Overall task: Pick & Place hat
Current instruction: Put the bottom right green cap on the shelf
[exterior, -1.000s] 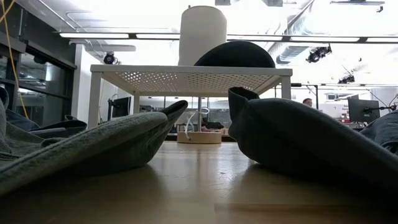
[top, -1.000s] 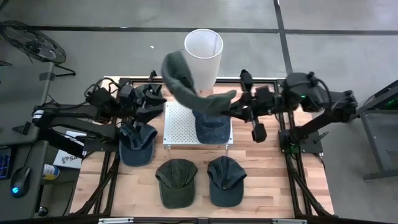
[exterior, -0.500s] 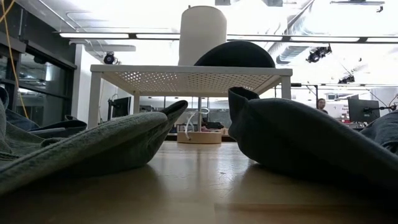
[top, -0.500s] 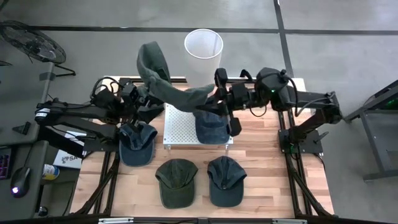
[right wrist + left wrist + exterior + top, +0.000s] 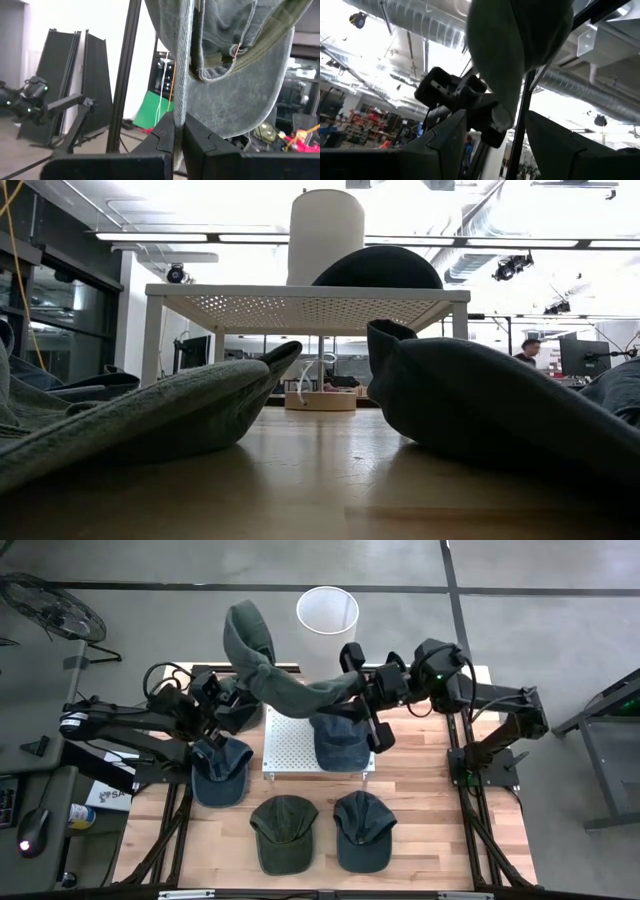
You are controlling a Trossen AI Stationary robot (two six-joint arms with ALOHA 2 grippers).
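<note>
One green hat (image 5: 262, 665) is hanging upper centre from your right gripper (image 5: 352, 690), clamped shut on its edge, so your half-open, empty left gripper (image 5: 232, 712) can take it.

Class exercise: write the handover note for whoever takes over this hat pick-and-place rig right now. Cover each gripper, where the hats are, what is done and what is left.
Right gripper: shut on the green hat, held in the air over the table's far edge, near the white bin.
Left gripper: open, empty, just below the hanging hat.
Other hats: a blue hat on the white perforated stand; another blue hat on the table's left; a green one and a blue one at the near edge.
Done: green hat picked up.
Left: place it; the spot is not evident.
</note>
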